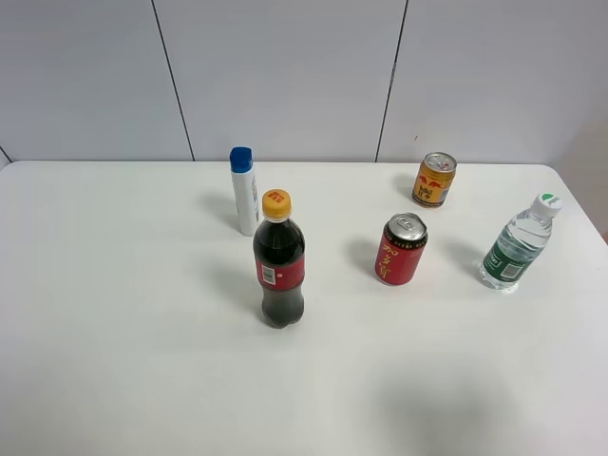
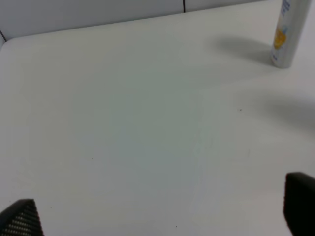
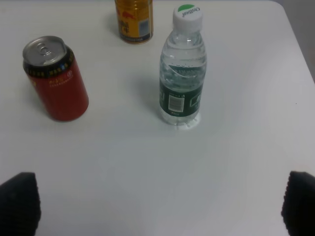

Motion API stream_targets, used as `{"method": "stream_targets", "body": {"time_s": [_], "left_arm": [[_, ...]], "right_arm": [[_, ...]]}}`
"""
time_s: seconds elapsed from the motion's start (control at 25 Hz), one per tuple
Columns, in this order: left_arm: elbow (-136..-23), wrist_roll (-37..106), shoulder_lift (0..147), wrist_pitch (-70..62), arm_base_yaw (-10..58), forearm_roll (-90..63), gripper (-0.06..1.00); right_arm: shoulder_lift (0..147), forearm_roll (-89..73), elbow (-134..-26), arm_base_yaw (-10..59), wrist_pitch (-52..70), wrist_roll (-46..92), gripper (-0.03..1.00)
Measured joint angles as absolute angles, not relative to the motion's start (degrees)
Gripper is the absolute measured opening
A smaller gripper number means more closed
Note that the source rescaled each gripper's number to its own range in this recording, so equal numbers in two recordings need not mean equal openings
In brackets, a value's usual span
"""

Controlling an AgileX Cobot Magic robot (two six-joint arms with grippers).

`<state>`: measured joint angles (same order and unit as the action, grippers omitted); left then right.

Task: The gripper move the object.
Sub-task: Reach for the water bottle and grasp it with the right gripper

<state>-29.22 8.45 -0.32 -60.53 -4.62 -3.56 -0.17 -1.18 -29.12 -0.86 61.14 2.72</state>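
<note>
The small clear water bottle (image 1: 518,242) with a dark green label and white cap stands upright near the table's right edge. In the right wrist view the bottle (image 3: 182,73) stands ahead of my right gripper (image 3: 158,204), apart from it. That gripper's black fingertips (image 3: 17,201) show only at the frame's corners, wide apart and empty. My left gripper (image 2: 160,211) is also open and empty over bare table, its fingertips (image 2: 300,201) far apart. Neither arm shows in the exterior view.
A dark cola bottle (image 1: 279,261) with a yellow cap stands mid-table. A white tube (image 1: 244,190) with a blue cap stands behind it, also in the left wrist view (image 2: 288,34). A red can (image 1: 402,250) and a gold can (image 1: 434,180) stand left of the water bottle.
</note>
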Motion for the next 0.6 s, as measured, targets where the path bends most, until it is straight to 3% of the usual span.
{"method": "stream_targets", "body": {"time_s": [0.6], "left_arm": [[-29.22, 8.45, -0.32, -60.53, -4.62, -3.56, 1.0]], "right_arm": [[-0.17, -1.37, -29.12, -0.86, 61.14, 2.31, 1.0]]}}
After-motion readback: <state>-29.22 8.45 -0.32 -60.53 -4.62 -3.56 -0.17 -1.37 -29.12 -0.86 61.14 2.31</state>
